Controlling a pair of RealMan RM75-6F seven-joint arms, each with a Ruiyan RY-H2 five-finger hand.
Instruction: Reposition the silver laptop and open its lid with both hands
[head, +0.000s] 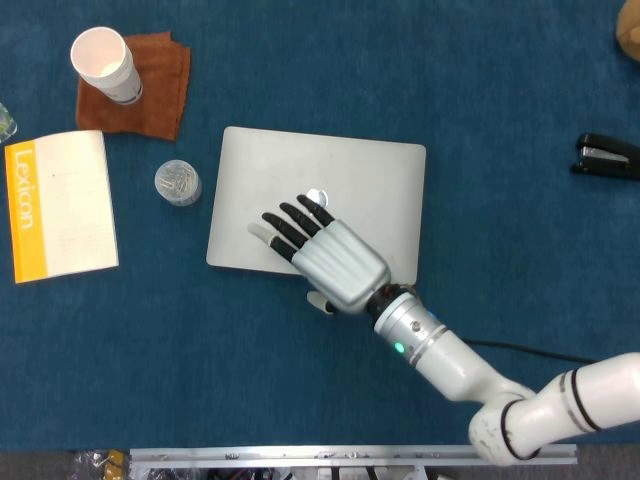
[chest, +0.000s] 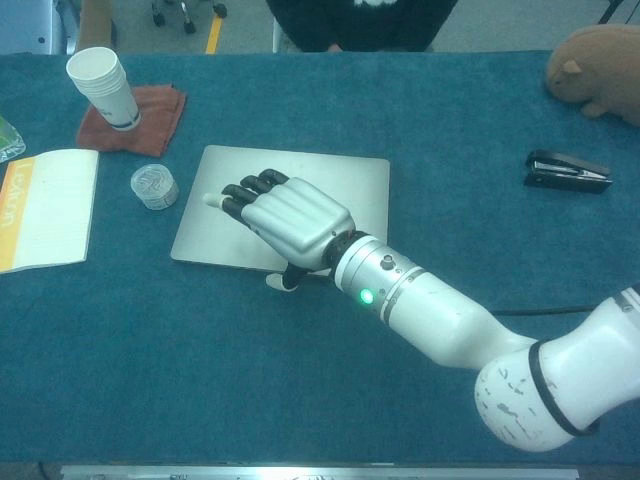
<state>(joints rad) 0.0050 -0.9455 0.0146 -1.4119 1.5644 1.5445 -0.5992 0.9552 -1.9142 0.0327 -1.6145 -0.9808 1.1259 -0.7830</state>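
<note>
The silver laptop (head: 330, 190) (chest: 310, 180) lies closed and flat on the blue table, its logo showing in the head view. My right hand (head: 318, 255) (chest: 285, 215) hovers over the laptop's near edge, palm down, fingers spread toward the left and holding nothing. Its thumb hangs just past the near edge. Whether the hand touches the lid cannot be told. My left hand is in neither view.
A small clear round container (head: 178, 183) (chest: 153, 186) sits just left of the laptop. A booklet (head: 58, 205) lies further left, with a paper cup (head: 104, 64) on a brown cloth (head: 160, 85) behind. A black stapler (head: 606, 157) (chest: 568, 171) lies at right.
</note>
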